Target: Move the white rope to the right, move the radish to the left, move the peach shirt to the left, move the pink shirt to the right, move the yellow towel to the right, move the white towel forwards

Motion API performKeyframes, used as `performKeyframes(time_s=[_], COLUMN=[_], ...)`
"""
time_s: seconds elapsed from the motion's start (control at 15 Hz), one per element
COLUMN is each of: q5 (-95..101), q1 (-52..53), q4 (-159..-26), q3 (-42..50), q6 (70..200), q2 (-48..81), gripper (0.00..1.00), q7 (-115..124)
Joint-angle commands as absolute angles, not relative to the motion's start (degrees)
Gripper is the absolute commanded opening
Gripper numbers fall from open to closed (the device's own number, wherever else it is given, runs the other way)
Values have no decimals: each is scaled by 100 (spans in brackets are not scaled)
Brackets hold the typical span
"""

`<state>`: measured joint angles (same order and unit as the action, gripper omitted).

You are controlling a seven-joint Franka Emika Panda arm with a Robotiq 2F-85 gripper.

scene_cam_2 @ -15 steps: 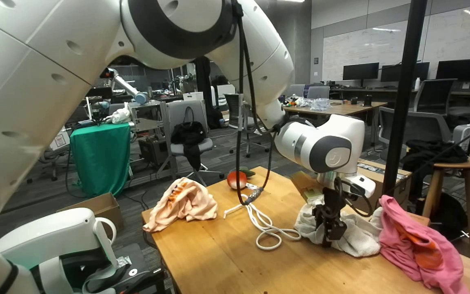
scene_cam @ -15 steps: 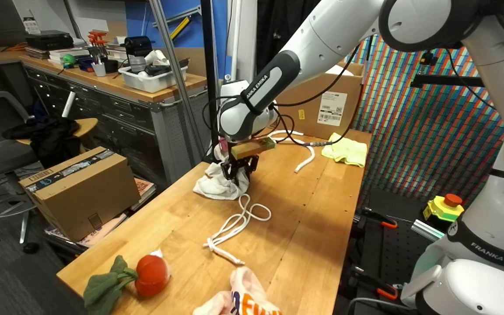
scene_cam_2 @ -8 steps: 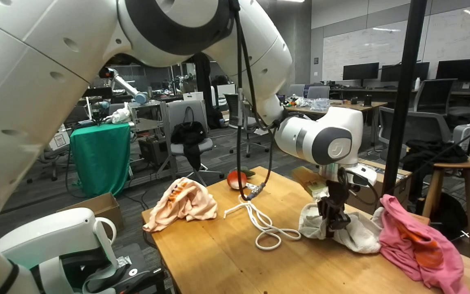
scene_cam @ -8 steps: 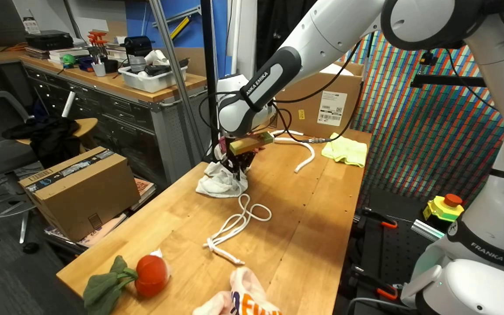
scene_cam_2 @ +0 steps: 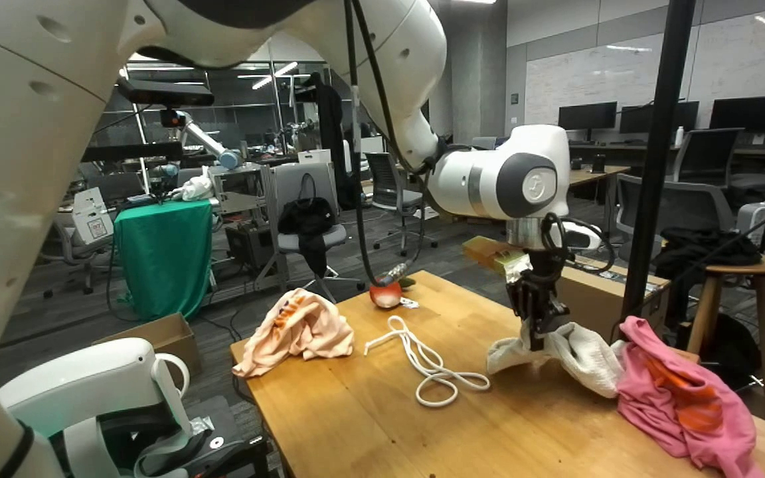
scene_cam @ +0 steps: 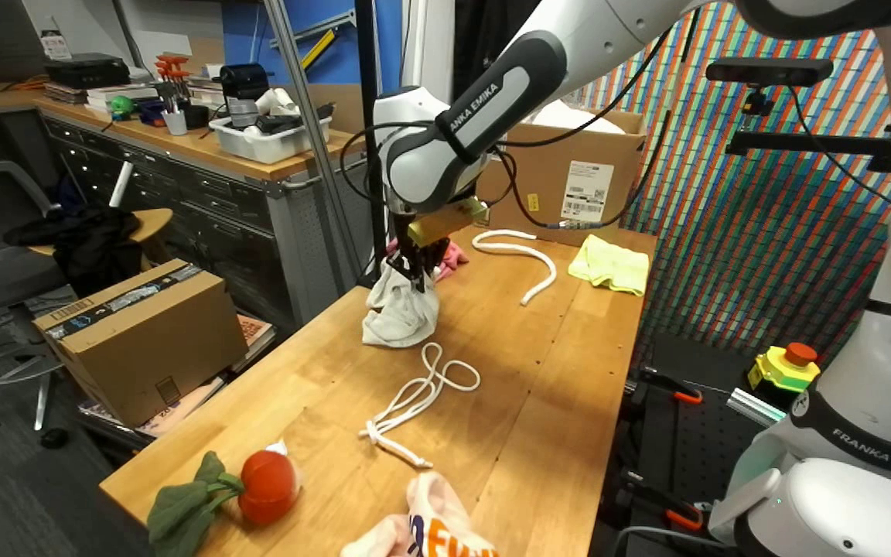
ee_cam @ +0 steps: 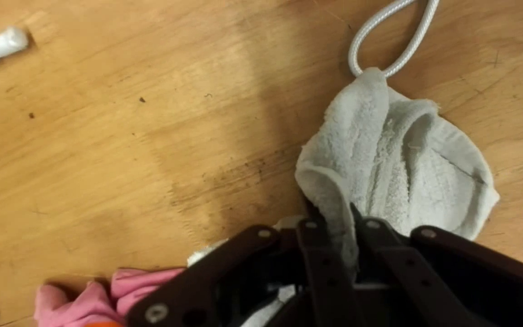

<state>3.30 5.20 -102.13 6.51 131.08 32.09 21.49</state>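
In an exterior view, the radish [scene_cam: 269, 489] lies at the near left of the bench [scene_cam: 546, 371], with the near shirt [scene_cam: 442, 514] to its right. Behind both lies the cord [scene_cam: 436, 377]; behind that, the left towel [scene_cam: 403, 313] hangs in the claw [ee_cam: 333, 211], with the far shirt [scene_cam: 452, 259] behind it. Rightward lie the rope [scene_cam: 521, 249], then the right towel [scene_cam: 608, 264], both before the cardboard box [scene_cam: 546, 186].
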Motion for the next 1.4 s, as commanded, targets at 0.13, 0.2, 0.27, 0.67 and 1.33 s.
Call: performKeyframes(time_s=[0.13, 0.2, 0.27, 0.67, 1.33], q5=[841, 931, 982, 997, 918], q1=[508, 487, 444, 174, -170], q4=[-11069, -11185, -11301, -11937, -12738], q3=[739, 733, 709, 606, 568], q6=[12588, 12504, 12358, 11545, 10397], q2=[1896, 1713, 1519, 570, -407], gripper=[8, 8, 8, 8, 8], q7=[2068, 2061, 2000, 1467, 454])
